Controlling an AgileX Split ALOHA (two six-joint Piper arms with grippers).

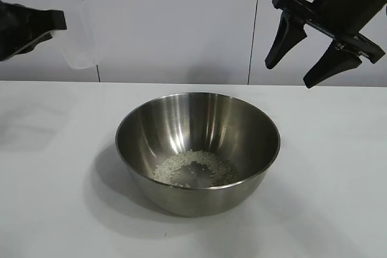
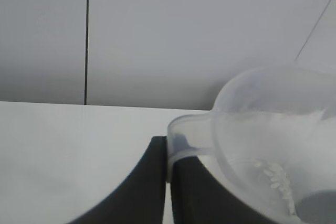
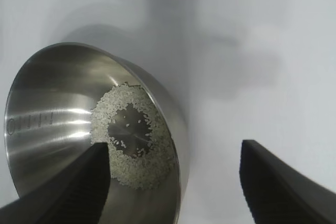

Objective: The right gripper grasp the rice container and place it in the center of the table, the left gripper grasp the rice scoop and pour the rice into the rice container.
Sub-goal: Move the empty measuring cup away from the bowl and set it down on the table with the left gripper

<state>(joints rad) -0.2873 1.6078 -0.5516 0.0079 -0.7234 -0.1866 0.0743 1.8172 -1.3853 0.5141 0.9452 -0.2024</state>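
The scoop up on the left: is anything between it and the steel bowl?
Nothing visible. The rice scoop, pinched by the left gripper, hangs above the table left of the rice container; only open air lies between. The right gripper hangs open on the other side.

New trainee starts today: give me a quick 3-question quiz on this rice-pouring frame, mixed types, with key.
1. True or false: the rice container holds rice.
2. Which gripper is shut on the rice scoop? A) left gripper B) right gripper C) neither
3. Fill in: the right gripper's fingers stand ____, holding nothing, above the table.

Key: 1 true; 2 A; 3 open
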